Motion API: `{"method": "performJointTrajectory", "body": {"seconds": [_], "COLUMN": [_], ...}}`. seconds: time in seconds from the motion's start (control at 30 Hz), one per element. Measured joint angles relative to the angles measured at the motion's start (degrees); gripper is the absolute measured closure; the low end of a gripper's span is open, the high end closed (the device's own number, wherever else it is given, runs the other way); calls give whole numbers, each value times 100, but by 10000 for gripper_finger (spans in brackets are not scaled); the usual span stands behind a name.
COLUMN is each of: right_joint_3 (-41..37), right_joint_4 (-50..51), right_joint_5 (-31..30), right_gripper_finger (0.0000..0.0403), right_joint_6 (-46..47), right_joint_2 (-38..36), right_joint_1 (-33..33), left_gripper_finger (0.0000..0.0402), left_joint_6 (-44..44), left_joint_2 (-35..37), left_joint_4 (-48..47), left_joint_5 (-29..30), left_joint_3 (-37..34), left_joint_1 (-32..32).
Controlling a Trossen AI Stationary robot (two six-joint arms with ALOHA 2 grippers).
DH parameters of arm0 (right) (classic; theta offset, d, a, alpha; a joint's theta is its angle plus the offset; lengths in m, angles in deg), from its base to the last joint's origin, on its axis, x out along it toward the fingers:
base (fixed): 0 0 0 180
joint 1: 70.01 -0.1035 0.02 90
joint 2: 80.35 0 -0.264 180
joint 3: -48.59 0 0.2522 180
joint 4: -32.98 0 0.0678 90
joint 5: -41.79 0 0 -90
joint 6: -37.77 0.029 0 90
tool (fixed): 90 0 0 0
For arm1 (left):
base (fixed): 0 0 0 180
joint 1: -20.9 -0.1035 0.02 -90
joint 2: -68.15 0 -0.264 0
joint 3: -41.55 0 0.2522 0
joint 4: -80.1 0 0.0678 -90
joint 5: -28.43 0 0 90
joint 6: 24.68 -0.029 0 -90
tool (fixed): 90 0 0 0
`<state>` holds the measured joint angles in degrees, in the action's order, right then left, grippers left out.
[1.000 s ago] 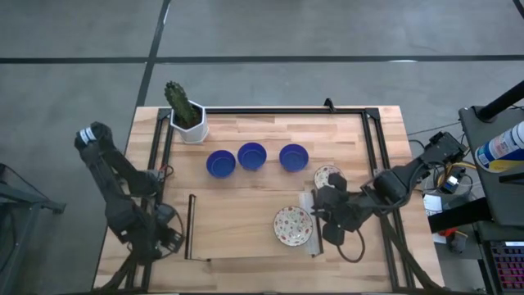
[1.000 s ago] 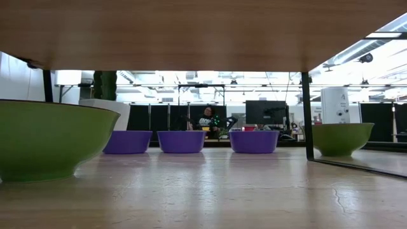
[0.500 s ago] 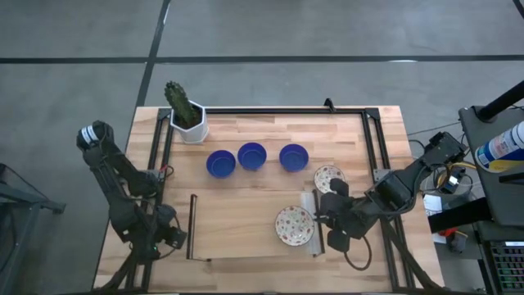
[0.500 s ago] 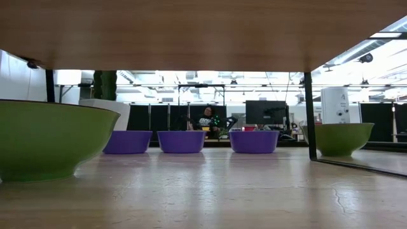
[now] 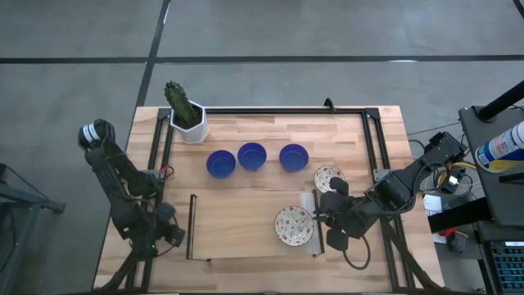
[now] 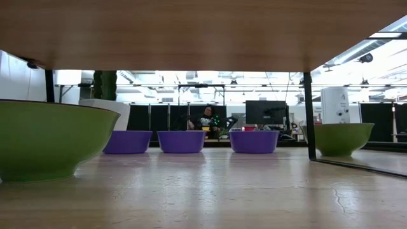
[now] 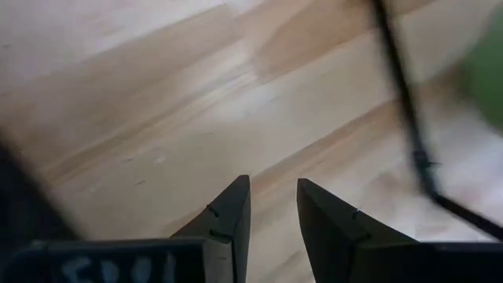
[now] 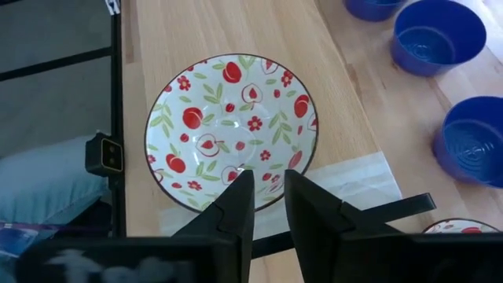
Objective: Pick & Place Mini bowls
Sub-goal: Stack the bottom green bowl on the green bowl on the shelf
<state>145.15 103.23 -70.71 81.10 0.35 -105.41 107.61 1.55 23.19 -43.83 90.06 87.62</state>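
Observation:
Three blue mini bowls (image 5: 220, 163) (image 5: 251, 155) (image 5: 293, 156) stand in a row on the table's far half. They also show in the low view (image 6: 128, 142) (image 6: 181, 141) (image 6: 254, 141). One white floral mini bowl (image 5: 328, 177) stands right of them. A second floral bowl (image 5: 294, 225) (image 8: 232, 130) stands nearer, on its base. My right gripper (image 5: 321, 218) (image 8: 267, 182) is part open and hovers at that bowl's right rim. My left gripper (image 7: 269, 192) is open over bare wood near the table's near left corner (image 5: 164, 233).
A cactus in a white hexagonal pot (image 5: 191, 123) stands at the far left. A black frame (image 5: 278, 110) borders the work area, with a short black bar (image 5: 191, 225) at its near left. A taped strip (image 8: 357, 177) lies beside the near floral bowl. A person sits far behind the table (image 6: 206, 118).
My right gripper has drawn slightly toward the table's near edge beside the near floral bowl. The bowls have stayed where they were.

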Motion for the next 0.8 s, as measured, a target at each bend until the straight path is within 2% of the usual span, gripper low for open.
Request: {"method": "performJointTrajectory", "body": {"seconds": [0.2,0.37,0.5,0.8], "right_joint_3": [0,-2,-2,-2], "right_joint_4": [0,-6,-20,-31], "right_joint_5": [-5,-7,-17,-20], "right_gripper_finger": [344,342,342,342], "right_joint_6": [1,20,20,17], "right_joint_2": [0,0,0,0], "right_joint_1": [0,0,0,4], "left_gripper_finger": [303,303,303,303], "left_joint_6": [-81,-176,-192,-365], "left_joint_2": [10,18,21,21], "left_joint_4": [463,907,1189,2307], "left_joint_5": [384,1079,1214,2104], "left_joint_3": [-282,-521,-737,-1173], "left_joint_1": [96,128,136,219]}}
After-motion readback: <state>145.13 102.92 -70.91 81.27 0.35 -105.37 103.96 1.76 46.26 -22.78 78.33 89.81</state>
